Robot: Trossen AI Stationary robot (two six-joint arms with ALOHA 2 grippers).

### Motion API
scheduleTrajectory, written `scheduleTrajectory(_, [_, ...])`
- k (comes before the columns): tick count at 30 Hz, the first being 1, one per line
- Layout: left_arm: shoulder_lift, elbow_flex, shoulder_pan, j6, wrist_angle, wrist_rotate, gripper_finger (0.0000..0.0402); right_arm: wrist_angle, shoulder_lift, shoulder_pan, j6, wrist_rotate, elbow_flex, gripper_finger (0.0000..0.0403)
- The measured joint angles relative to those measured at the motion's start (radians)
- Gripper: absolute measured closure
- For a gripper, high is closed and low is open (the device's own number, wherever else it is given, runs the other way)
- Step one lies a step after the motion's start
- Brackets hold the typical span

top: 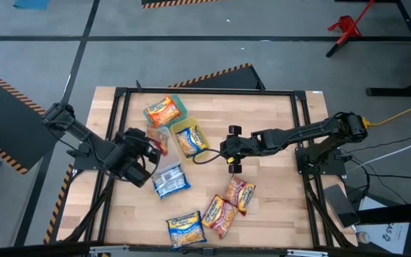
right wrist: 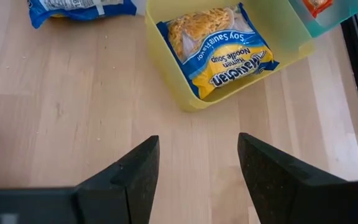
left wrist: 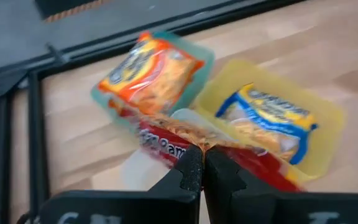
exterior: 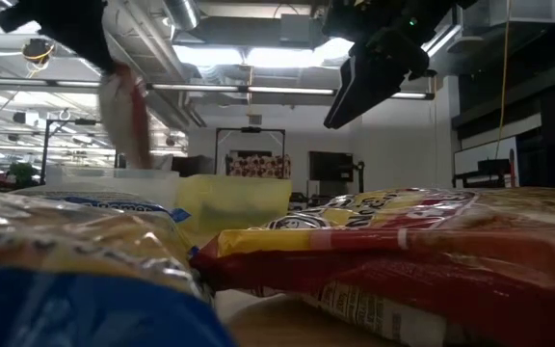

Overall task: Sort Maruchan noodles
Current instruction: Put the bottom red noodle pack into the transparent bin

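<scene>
My left gripper [left wrist: 202, 155] is shut on a red-brown noodle packet [left wrist: 166, 140], raised above a clear container [left wrist: 138, 169] near the table's left side [top: 152, 143]. Beyond it an orange packet [left wrist: 151, 71] lies in the green container [left wrist: 99, 99], and a blue-and-yellow packet [right wrist: 219, 53] lies in the yellow container [right wrist: 191, 102]. My right gripper [right wrist: 197, 146] is open and hovers over bare wood just right of the yellow container [top: 232, 150]. It touches nothing. My left gripper pinches the red-brown packet by an edge [left wrist: 199, 143] between its two fingers. In the low view the packet [exterior: 123, 111] hangs below the fingers, lifted clear of the table.
A blue packet [top: 170, 180] lies on the wood near my left gripper. Toward the near edge lie a blue-and-yellow packet [top: 185, 227] and two red-brown ones [top: 220, 214] [top: 240, 194]. A black frame [top: 298, 128] borders the table. Bare wood shows at the far right.
</scene>
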Motion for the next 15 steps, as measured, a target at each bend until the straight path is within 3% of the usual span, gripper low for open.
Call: scheduleTrajectory(15, [0.149,0.000,0.032,-0.063,-0.017,0.045,0.0402,0.006,0.000,0.000,0.025,-0.002,0.000,0.0196])
